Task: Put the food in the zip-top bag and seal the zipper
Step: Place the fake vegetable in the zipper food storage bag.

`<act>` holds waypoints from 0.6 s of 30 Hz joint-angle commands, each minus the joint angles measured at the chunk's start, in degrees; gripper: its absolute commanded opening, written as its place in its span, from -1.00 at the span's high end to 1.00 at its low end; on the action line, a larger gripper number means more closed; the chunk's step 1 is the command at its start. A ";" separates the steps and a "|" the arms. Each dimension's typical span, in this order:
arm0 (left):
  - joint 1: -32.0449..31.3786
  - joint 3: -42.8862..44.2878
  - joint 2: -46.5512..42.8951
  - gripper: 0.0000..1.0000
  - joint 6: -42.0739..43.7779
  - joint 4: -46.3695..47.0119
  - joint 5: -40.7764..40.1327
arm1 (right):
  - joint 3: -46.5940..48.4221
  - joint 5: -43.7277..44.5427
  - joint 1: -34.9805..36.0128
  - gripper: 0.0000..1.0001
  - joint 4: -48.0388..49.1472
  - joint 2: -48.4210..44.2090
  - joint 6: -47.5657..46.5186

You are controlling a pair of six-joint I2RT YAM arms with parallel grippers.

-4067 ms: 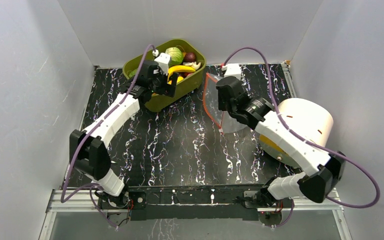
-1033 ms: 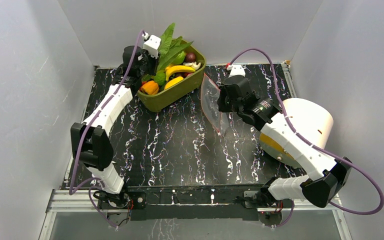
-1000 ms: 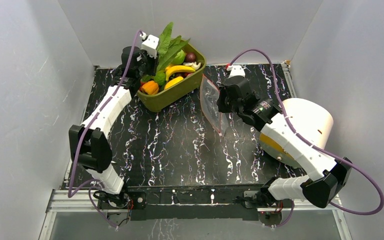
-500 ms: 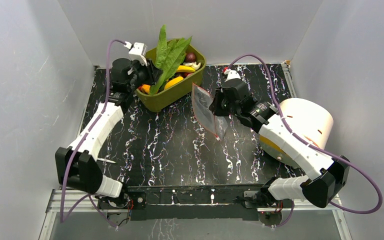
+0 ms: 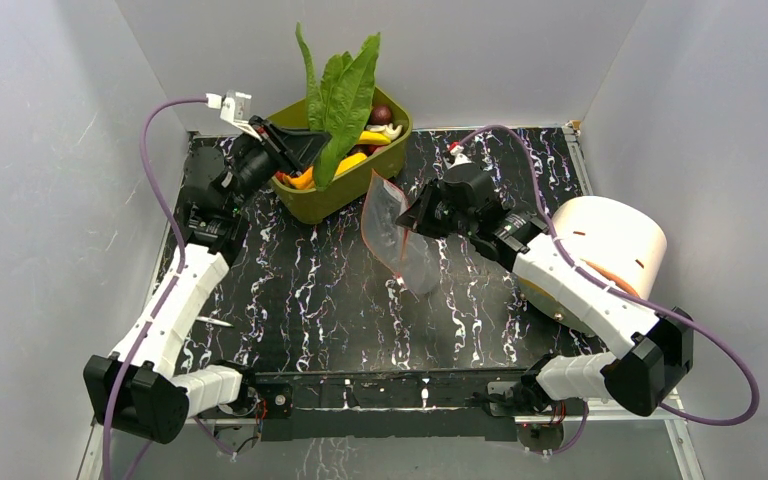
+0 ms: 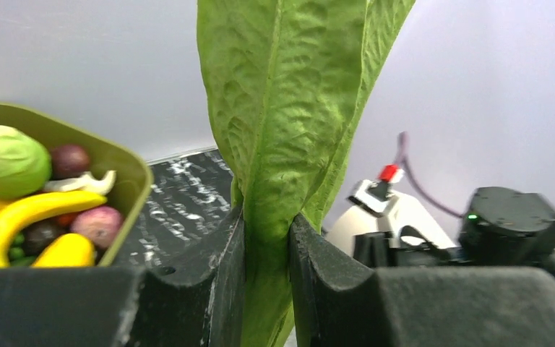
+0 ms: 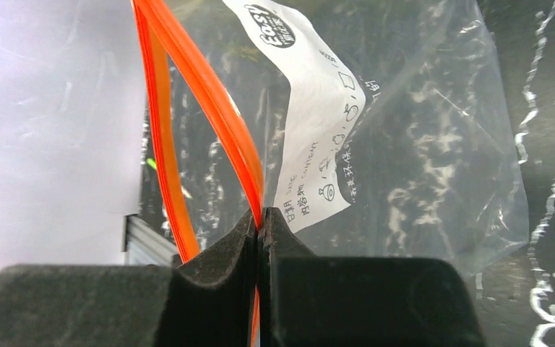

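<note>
My left gripper (image 5: 307, 150) is shut on the stalk of the long green leaf (image 5: 345, 85), holding it upright over the olive-green tub (image 5: 345, 200). In the left wrist view the leaf (image 6: 289, 108) rises between my fingers (image 6: 227, 267), and the tub holds the cabbage (image 6: 7, 159), the banana (image 6: 29, 213) and a purple ball (image 6: 69, 159). My right gripper (image 5: 410, 215) is shut on the zip-top bag (image 5: 405, 245), which hangs just right of the tub. That gripper (image 7: 260, 224) pinches one side of the orange zipper (image 7: 217, 123); the bag's mouth gapes open.
A white cylinder with a yellow underside (image 5: 610, 245) stands at the right, beside my right forearm. Grey walls close in the left, back and right sides. A metal rail (image 5: 390, 395) runs along the near edge.
My left arm has lifted the leaf up out of the tub. My right gripper has carried the bag leftward, nearer the tub.
</note>
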 commanded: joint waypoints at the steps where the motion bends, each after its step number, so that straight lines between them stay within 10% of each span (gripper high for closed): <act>1: -0.08 -4.41 -2.62 0.79 -13.84 14.90 3.51 | -0.99 -3.98 -0.31 1.00 9.53 -1.59 8.38; 18: -0.48 -13.16 -1.45 0.78 -32.98 34.44 1.29 | -3.89 -5.87 -0.32 1.00 19.70 -1.48 18.51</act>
